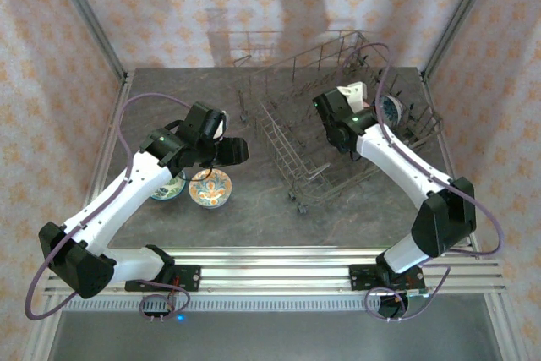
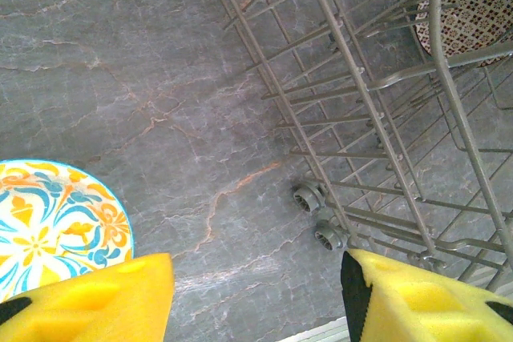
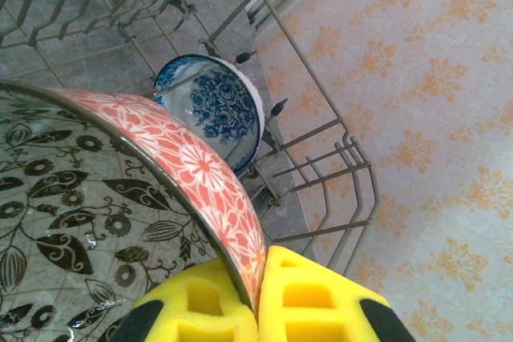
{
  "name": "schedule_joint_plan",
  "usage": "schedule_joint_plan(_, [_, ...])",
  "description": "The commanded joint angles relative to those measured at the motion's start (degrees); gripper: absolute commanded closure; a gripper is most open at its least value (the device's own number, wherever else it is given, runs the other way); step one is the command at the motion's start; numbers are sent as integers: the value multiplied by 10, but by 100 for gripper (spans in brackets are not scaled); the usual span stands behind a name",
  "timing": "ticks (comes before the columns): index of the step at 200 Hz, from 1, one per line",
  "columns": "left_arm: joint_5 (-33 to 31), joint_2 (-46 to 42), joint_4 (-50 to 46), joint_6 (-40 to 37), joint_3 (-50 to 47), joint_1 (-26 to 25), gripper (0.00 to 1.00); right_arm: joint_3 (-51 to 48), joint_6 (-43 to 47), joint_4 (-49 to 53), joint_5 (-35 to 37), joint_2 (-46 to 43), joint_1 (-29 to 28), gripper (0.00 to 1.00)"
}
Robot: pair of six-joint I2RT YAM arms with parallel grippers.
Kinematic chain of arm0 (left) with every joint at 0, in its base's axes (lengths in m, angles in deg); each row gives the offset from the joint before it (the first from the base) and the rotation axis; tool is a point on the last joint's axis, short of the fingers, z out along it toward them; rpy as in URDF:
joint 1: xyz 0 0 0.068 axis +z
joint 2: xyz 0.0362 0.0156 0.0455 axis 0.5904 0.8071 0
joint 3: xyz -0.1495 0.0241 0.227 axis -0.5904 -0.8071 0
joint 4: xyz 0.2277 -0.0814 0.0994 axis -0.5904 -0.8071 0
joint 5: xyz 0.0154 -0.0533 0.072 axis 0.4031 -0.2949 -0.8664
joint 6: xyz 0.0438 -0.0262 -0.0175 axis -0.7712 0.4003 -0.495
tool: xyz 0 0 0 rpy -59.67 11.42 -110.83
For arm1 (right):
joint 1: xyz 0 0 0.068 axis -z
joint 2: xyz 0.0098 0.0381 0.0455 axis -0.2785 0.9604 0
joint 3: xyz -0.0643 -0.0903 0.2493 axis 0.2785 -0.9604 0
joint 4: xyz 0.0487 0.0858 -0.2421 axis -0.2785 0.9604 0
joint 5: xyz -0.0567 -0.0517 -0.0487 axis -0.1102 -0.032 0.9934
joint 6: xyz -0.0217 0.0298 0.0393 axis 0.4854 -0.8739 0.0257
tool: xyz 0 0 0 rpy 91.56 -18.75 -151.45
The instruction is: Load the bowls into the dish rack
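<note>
While right fingers [image 3: 309,298] clamp red bowl [image 3: 200,170], arm [image 1: 397,158] stretched over rack [image 1: 286,156] | left fingers [image 2: 96,302] apart

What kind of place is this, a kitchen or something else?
Probably a robot test cell dressed as a kitchen, not a real one: two arms bolted to an aluminium rail, patterned backdrop panels in a metal frame, and a wire dish rack and patterned bowls on a grey table.
</note>
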Motion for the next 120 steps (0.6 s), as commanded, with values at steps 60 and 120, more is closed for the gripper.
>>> schedule_joint_plan(60, [-8,-2,7,10,-10,4,42,-15,25,-47,86,28,-9,100])
schedule_joint_plan(120, [-15,-10,12,9,-24,6,42,-17,15,-40,90,47,-29,100])
